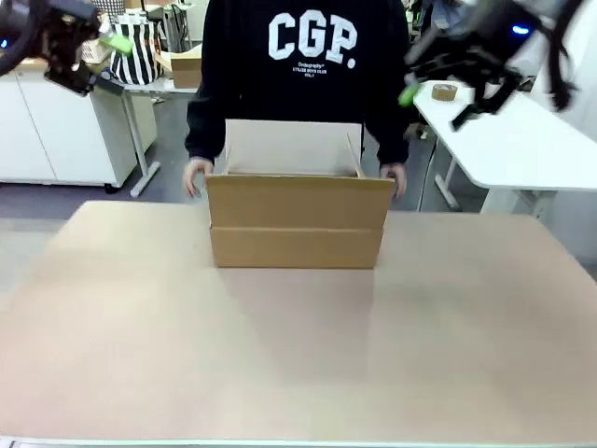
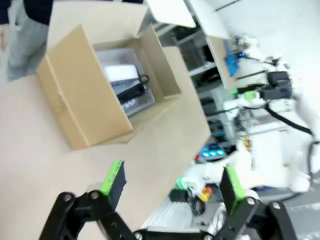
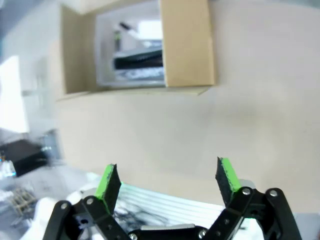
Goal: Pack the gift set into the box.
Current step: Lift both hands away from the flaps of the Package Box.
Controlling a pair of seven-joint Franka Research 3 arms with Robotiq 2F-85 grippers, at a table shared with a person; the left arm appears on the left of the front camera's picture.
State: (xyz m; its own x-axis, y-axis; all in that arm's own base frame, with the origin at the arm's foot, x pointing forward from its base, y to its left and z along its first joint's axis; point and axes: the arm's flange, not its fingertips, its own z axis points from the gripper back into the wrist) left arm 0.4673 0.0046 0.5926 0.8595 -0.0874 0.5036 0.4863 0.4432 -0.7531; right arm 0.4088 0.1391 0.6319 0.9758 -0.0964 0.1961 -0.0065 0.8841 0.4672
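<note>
The box (image 1: 297, 219), a plain brown carton with its flaps up, stands at the table's far middle. A person in a black sweatshirt stands behind it with a hand (image 1: 196, 175) lowered at each side. Inside it lies the gift set (image 2: 124, 85), a clear tray with white and black items, which the right wrist view shows too (image 3: 135, 50). My left gripper (image 1: 93, 56) hangs high at the upper left, open and holding nothing (image 2: 172, 185). My right gripper (image 1: 438, 89) hangs high at the upper right, also open with nothing between its fingers (image 3: 167, 182).
The tan table (image 1: 298, 355) spreads bare in front of the box. A white side table (image 1: 522, 140) with a tape roll (image 1: 444, 91) stands at the back right. White cabinets (image 1: 56, 131) and a striped bag (image 1: 140, 51) are at the back left.
</note>
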